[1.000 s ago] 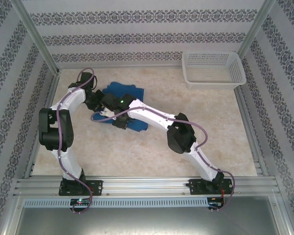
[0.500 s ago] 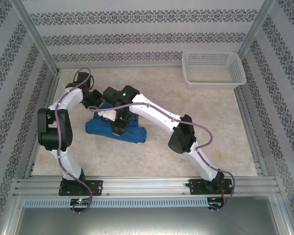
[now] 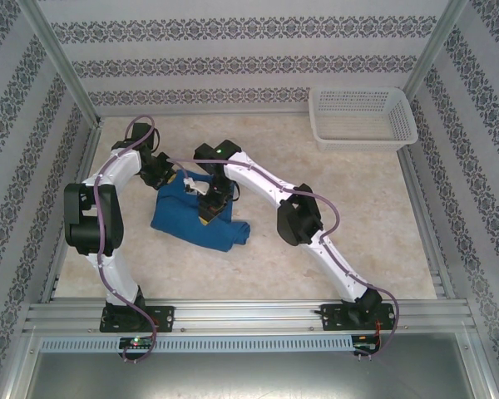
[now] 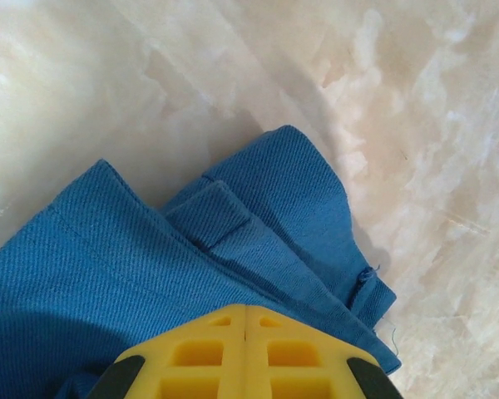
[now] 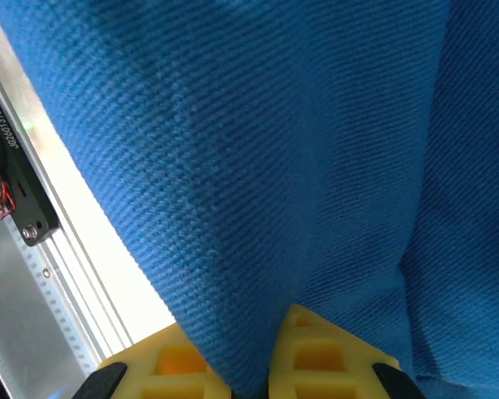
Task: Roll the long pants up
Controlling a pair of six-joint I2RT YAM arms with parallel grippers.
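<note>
Two hands are bunching the long pants (image 3: 195, 220): my right hand (image 5: 249, 353) is clamped on fabric and my left hand (image 4: 245, 320) is pressed together over them. Next, I judge, comes laying them flat to roll.

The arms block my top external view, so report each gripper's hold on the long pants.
Observer: The right gripper is shut on the long pants; cloth runs between its yellow fingers.
Operator: Now the left.
Observer: The left gripper is shut, jaws together above the cloth; a pinch I cannot confirm.
Operator: Describe the cloth ahead.
Observer: Folded layers, a stitched strip on top.
</note>
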